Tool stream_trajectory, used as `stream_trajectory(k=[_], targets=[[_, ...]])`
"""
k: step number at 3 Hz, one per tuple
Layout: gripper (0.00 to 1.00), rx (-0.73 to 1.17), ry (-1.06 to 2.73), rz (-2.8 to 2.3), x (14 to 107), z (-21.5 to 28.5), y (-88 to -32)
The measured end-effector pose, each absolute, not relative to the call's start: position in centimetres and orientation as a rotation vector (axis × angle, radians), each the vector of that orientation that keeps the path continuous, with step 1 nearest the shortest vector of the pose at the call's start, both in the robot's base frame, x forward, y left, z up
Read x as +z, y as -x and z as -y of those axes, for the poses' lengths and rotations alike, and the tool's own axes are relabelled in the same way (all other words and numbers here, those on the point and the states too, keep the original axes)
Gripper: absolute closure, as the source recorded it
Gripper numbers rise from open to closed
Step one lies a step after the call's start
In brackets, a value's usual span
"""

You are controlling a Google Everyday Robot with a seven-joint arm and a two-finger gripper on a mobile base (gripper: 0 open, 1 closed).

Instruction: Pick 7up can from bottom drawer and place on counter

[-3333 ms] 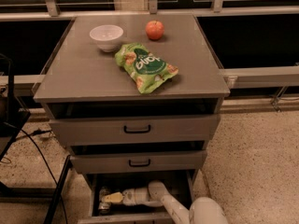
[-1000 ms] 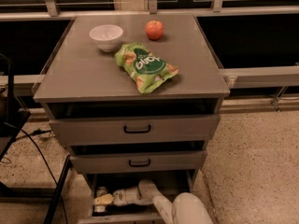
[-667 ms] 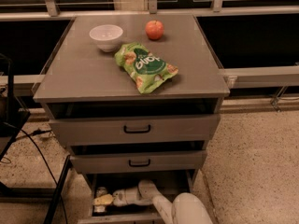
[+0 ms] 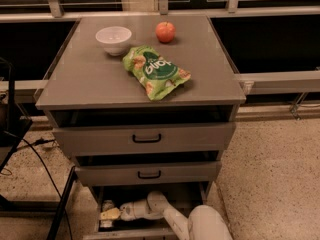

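The bottom drawer [image 4: 145,232] is pulled open at the foot of the grey cabinet. At its left end stands the small silvery 7up can [image 4: 106,205], partly hidden. My white arm reaches into the drawer from the lower right. My gripper [image 4: 111,214] is at the can, across its middle. The counter [image 4: 100,79] is the flat grey top of the cabinet, well above the gripper.
On the counter are a white bowl [image 4: 113,39], a red apple [image 4: 165,32] and a green snack bag [image 4: 156,71]. The two upper drawers [image 4: 146,139] with black handles sit slightly open above the arm. A black stand [image 4: 10,134] and cable are at the left.
Since 3.3 s ago my arm has slid further left inside the bottom drawer, bringing the gripper up to the can. Over the last second the gripper has closed, and the arm is still moving.
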State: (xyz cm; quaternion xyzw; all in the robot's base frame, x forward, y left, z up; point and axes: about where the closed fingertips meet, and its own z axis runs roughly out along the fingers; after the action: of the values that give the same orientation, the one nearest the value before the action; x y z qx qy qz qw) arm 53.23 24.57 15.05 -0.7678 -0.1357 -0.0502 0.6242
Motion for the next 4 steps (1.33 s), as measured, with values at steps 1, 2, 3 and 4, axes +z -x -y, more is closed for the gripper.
stream_trajectory(k=[1, 2, 3, 4], targets=[[1.0, -0.226, 1.893, 0.366, 16.9, -21.8, -55.8], [1.0, -0.326, 2.009, 0.424, 18.5, -20.8, -56.7], [1.0, -0.393, 2.103, 0.421, 20.6, -21.9, -54.1], [1.0, -0.393, 2.104, 0.421, 20.6, -21.9, -54.1]])
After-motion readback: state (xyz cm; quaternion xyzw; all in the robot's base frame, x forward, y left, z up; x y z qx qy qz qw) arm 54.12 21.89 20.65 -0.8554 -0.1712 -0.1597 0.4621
